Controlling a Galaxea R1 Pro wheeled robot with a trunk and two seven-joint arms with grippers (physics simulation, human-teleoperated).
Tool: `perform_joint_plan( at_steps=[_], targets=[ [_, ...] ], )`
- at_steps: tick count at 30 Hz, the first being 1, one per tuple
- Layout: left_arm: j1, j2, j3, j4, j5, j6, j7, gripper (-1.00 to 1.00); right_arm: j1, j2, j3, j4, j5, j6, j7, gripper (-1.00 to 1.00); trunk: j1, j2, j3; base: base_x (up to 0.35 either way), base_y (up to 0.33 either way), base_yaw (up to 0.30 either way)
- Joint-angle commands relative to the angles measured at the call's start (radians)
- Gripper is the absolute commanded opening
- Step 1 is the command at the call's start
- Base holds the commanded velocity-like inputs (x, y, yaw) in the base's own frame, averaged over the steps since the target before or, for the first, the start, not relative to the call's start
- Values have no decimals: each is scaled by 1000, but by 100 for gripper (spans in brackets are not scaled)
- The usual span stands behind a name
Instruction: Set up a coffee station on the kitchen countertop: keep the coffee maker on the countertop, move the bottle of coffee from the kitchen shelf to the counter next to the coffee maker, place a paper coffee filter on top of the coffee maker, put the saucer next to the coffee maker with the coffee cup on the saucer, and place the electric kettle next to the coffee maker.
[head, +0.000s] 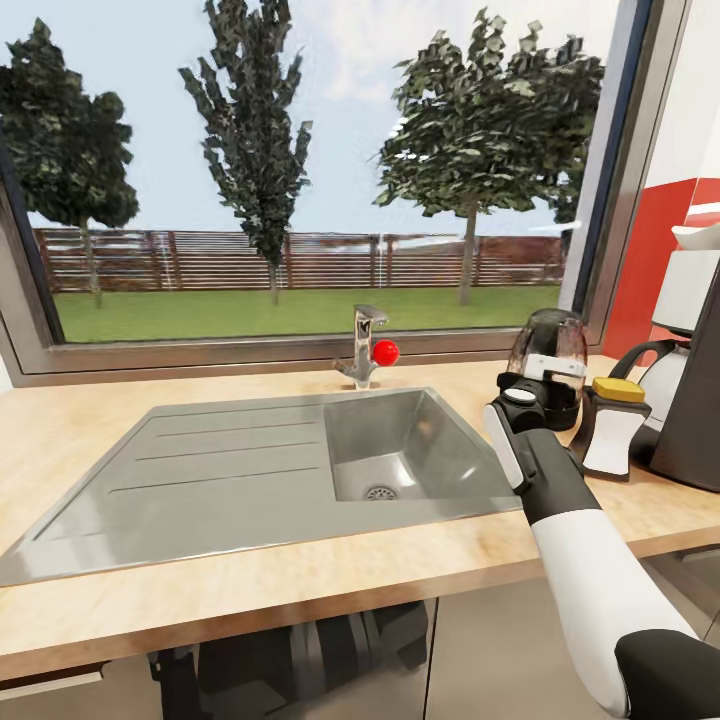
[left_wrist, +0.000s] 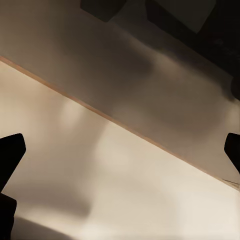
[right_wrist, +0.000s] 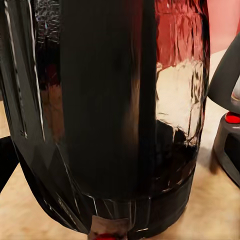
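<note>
The electric kettle, a dark glass vessel with a black base, stands at the counter's right end; up close its dark wall (right_wrist: 100, 100) takes up most of the right wrist view. My right gripper (head: 540, 400) is open at its lower part, and one finger (right_wrist: 6, 160) shows against the glass. Just right of it is the bottle of coffee with a yellow lid and a white side; an edge with a red button (right_wrist: 231, 118) is also visible. The dark coffee maker (head: 700, 400) stands at the far right with a white piece (head: 697, 236) on top. My left gripper (left_wrist: 120, 155) is open over a pale panel.
A steel sink (head: 250, 470) with a drainboard takes up the counter's middle, and behind it stands a faucet (head: 362, 345) with a red knob (head: 385, 351). A large window runs along the back. Bare wooden counter (head: 60, 430) lies left of the sink.
</note>
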Motion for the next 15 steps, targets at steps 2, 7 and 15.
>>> perform_joint_plan(
  at_steps=[2,7,15],
  targets=[
    [-1,0,8,2,-5,-3,-4,100,-1,-1,3,-1,-7,5,-8,100,0,-1,-1,0,0,0],
    [-1,0,8,2,-5,-3,-4,100,-1,-1,3,-1,-7,5,-7,100,0,-1,-1,0,0,0],
    [-1,0,8,2,-5,-3,-5,100,-1,-1,3,-1,-7,5,-7,100,0,-1,-1,0,0,0]
  ],
)
